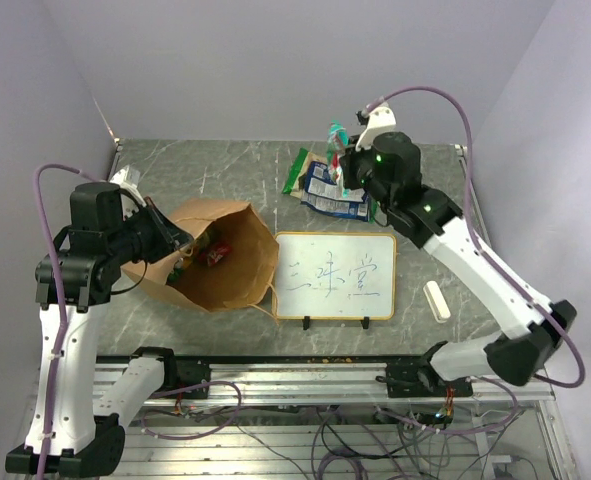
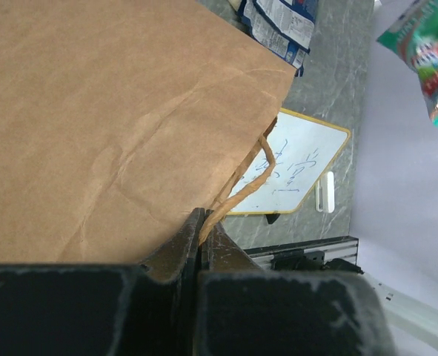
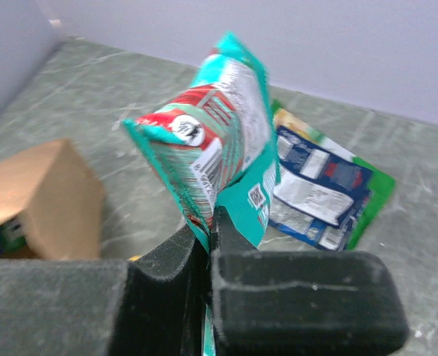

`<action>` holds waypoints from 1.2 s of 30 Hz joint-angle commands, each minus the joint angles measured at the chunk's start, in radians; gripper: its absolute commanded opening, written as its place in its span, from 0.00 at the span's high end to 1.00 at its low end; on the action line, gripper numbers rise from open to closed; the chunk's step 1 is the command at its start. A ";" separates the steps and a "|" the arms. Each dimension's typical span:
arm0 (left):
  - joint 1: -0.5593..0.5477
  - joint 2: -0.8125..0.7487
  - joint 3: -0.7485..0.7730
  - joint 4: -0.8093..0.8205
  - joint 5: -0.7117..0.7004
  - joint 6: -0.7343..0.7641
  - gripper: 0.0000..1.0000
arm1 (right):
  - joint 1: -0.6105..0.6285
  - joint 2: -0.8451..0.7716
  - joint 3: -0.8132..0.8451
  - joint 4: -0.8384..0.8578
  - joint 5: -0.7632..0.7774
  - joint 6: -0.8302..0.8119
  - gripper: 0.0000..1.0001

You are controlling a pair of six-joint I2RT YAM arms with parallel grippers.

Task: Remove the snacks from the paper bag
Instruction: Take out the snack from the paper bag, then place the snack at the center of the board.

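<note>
The brown paper bag (image 1: 237,262) lies on its side at the left, mouth toward the whiteboard, with a red packet (image 1: 213,252) showing inside. My left gripper (image 1: 178,243) is shut on the bag's string handle (image 2: 242,182) at the rim; the bag's side (image 2: 107,111) fills the left wrist view. My right gripper (image 1: 348,158) hangs above the back of the table, shut on the edge of a teal and red snack packet (image 3: 211,126). Below it lie dark blue wrappers (image 3: 319,189) on a green bag (image 3: 373,194), also visible from above as a pile of snacks (image 1: 325,187).
A framed whiteboard (image 1: 335,277) with writing stands right of the bag, near the front edge. A white eraser block (image 1: 436,300) lies to its right. Walls close the table at the back and both sides.
</note>
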 commanded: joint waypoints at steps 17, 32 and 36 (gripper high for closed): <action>0.009 -0.006 0.026 0.016 -0.027 0.090 0.93 | -0.220 0.602 0.446 -0.327 0.369 0.221 1.00; 0.009 0.019 0.037 -0.009 -0.053 0.052 0.93 | -0.140 0.990 0.763 -0.517 0.472 0.440 1.00; 0.009 0.011 0.019 0.011 -0.032 0.041 0.93 | -0.143 1.055 0.829 -0.471 0.455 0.430 0.99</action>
